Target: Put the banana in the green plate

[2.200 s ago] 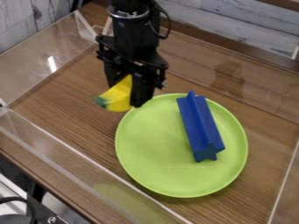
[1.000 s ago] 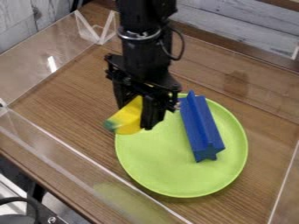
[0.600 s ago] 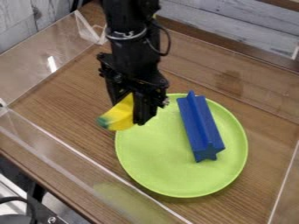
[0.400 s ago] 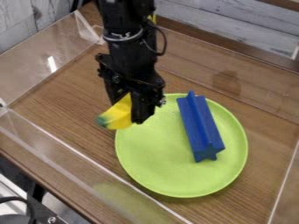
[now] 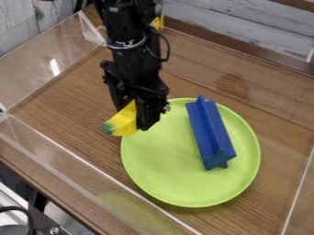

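Note:
The small yellow banana [image 5: 120,121] with a greenish tip hangs between the black fingers of my gripper [image 5: 135,117], which is shut on it. It sits just above the left rim of the large lime-green plate [image 5: 185,165], half over the plate and half over the wooden table. The arm comes straight down from the top of the view and hides the banana's right end.
A long blue block [image 5: 210,134] lies on the right half of the plate. Clear acrylic walls [image 5: 37,138] enclose the wooden tabletop on the left and front. A white-planked wall runs along the back right.
The gripper with the banana has drifted left and slightly back, from over the plate's upper left part to its left rim. The grip has not changed.

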{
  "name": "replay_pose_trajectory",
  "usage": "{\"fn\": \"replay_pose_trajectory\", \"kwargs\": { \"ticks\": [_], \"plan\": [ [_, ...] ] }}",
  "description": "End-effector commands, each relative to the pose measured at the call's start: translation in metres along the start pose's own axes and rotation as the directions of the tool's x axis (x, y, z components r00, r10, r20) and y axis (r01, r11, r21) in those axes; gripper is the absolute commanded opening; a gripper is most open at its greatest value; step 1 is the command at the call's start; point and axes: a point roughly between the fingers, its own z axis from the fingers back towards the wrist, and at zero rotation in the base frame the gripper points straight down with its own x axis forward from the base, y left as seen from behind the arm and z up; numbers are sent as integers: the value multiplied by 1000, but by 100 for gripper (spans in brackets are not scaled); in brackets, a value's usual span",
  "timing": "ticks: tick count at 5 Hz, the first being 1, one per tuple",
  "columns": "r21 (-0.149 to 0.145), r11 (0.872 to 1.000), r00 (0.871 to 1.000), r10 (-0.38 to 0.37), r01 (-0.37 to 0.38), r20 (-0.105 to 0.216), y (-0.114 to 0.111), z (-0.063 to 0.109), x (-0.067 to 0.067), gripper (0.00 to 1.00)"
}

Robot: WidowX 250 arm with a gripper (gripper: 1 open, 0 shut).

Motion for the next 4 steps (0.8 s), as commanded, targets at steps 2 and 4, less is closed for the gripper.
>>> {"fn": "replay_pose_trajectory", "kwargs": {
  "ticks": [2, 4],
  "plan": [
    [10, 1000, 1000, -5, 5, 27, 13, -11, 10, 0],
    [20, 1000, 999, -10, 9, 31, 22, -22, 18, 0]
  ]
}}
